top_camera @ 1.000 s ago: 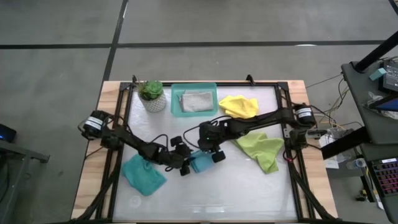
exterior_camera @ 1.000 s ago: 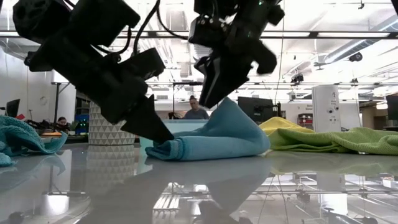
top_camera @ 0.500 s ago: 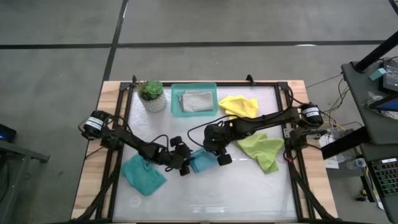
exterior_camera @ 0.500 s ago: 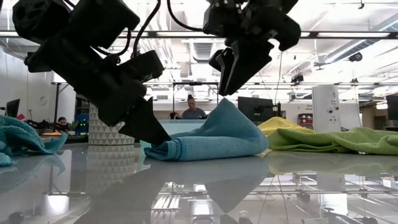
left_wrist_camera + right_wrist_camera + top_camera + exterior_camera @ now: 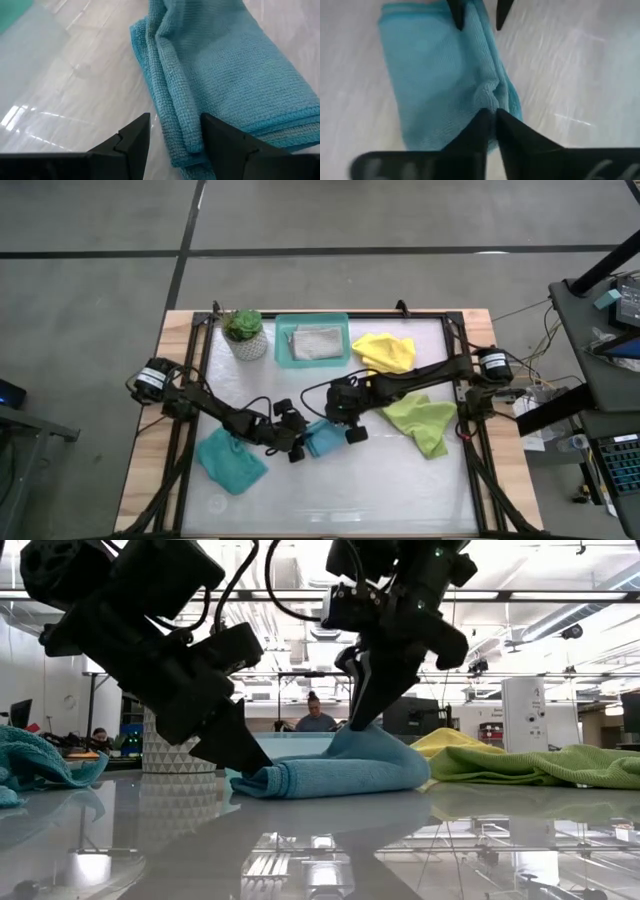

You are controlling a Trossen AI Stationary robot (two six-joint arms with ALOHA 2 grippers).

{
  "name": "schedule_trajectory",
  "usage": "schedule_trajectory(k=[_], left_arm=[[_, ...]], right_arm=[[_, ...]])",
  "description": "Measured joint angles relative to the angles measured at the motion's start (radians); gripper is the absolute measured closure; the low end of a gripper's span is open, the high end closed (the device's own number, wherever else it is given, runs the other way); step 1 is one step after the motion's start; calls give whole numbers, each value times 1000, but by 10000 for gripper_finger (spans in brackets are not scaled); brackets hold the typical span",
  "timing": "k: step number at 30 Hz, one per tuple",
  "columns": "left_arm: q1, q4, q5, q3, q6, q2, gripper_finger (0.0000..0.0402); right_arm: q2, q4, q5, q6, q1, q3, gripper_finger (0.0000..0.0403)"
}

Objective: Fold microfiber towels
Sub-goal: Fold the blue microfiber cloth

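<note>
**Folded teal-blue towel: orientation, appearance and gripper contact**

The folded teal-blue towel [image 5: 324, 440] lies on the white table [image 5: 330, 490], slightly left of centre and toward the front, between the two grippers. In the high view it forms a small rectangle. In the low view its long axis runs across the picture, with a thick rounded fold at one end [image 5: 290, 780] and a raised peak under the right gripper. The left wrist view shows stacked layers with looped microfiber pile and a stitched hem; the layered edges do not line up exactly.

The right gripper [image 5: 358, 718] points down onto the towel's top. Its fingers [image 5: 485, 125] are closed together, pinching a small pucker of the top layer. The left gripper [image 5: 172, 135] rests low at the towel's opposite end, its two fingers spread apart, with the towel's folded edge lying between them.

Other towels:
- A second teal-blue towel [image 5: 230, 462] lies crumpled at the front left.
- The lime green towel [image 5: 425, 420] lies spread loosely at the right.
- The yellow towel [image 5: 385, 350] lies bunched behind the lime green one.
- The light grey towel [image 5: 317, 342] lies in the teal tray [image 5: 284, 345] at the rear, beside a potted plant [image 5: 244, 332].
</note>
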Motion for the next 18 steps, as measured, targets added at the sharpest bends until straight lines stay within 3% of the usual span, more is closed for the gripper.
schedule_trajectory(k=[7, 18], left_arm=[[-4, -44, 16, 2, -55, -1, 240], [-7, -76, 48, -1, -50, -44, 240]], right_arm=[[0, 17, 30, -1, -29, -38, 393], [0, 263, 49, 15, -47, -189, 394]])
